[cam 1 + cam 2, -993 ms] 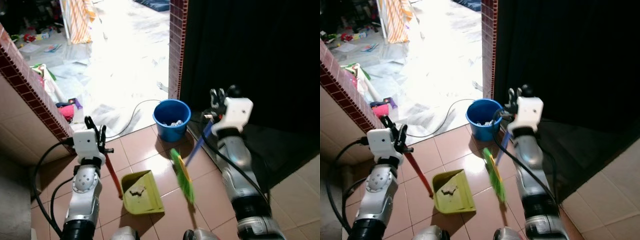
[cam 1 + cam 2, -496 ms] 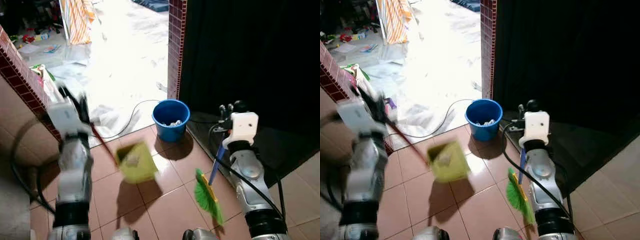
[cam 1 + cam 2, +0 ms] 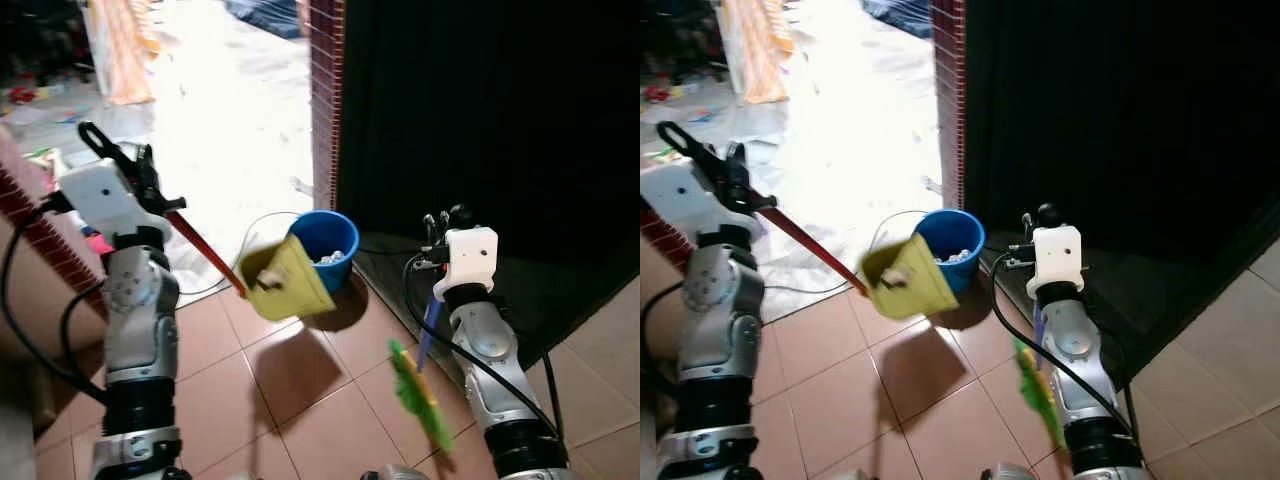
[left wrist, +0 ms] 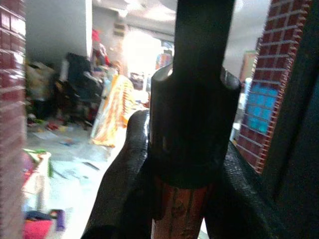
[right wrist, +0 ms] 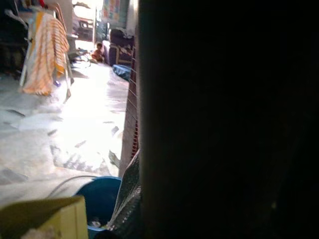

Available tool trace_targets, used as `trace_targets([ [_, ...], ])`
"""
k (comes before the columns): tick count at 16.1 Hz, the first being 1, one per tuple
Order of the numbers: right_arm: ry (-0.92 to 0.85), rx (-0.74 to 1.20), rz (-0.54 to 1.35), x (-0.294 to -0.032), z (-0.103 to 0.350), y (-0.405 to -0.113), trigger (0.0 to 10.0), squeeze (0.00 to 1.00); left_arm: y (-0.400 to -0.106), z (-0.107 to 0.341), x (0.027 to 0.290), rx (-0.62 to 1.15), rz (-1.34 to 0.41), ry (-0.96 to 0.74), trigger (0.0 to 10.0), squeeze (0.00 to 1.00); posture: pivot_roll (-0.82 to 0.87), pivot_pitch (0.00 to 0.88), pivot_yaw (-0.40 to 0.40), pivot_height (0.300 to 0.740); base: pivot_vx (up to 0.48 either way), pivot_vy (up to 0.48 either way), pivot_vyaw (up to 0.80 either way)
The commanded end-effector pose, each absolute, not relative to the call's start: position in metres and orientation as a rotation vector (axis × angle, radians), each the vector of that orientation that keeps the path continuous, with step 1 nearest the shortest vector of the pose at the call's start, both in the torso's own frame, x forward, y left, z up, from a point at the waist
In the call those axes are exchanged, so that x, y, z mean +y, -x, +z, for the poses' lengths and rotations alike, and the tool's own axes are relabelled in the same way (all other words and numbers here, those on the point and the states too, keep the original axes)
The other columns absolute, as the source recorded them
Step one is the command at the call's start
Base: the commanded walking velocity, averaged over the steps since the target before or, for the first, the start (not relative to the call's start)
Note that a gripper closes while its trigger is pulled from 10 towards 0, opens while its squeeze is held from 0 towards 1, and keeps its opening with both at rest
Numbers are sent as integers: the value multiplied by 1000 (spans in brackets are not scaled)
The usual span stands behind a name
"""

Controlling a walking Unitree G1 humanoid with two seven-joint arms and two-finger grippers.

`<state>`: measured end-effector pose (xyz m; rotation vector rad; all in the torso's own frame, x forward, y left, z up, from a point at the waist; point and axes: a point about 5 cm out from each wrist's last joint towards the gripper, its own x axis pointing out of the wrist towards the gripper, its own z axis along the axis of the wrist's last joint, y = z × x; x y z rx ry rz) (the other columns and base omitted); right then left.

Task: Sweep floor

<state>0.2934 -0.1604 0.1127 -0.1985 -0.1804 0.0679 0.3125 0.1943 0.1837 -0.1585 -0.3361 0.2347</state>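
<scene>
Overhead, the left hand [image 3: 140, 178] clamps the dustpan [image 3: 283, 280] handle, pan hanging beside the bucket [image 3: 324, 243].

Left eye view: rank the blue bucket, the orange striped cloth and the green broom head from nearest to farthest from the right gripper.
Measured from the right gripper:
1. Blue bucket, on the floor to its left.
2. Green broom head, below it, hanging off the handle it holds.
3. Orange striped cloth, far back on the left.
</scene>
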Motion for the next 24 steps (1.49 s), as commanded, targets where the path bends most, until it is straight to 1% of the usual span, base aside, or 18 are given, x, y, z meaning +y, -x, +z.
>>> trace_targets([
  [1, 206, -217, 90, -156, 120, -297, 10000, 0, -314, 211, 191, -448, 219, 177, 10000, 0, -56, 0, 28, 740, 480, 0, 0],
  [5, 208, -223, 98, -154, 122, -300, 10000, 0, -316, 218, 191, -467, 220, 183, 10000, 0, -53, 0, 27, 740, 480, 0, 0],
  [12, 210, -227, 113, -150, 122, -303, 10000, 0, -318, 247, 195, -552, 234, 198, 10000, 0, -47, 0, 26, 740, 470, 0, 0],
  [21, 216, -225, 117, -151, 120, -301, 10000, 0, -322, 249, 189, -568, 228, 159, 10000, 0, -55, 0, 28, 740, 477, 0, 0],
  [24, 216, -225, 119, -150, 120, -302, 10000, 0, -322, 251, 186, -582, 238, 125, 10000, 0, -56, 0, 27, 740, 0, 0, 0],
])
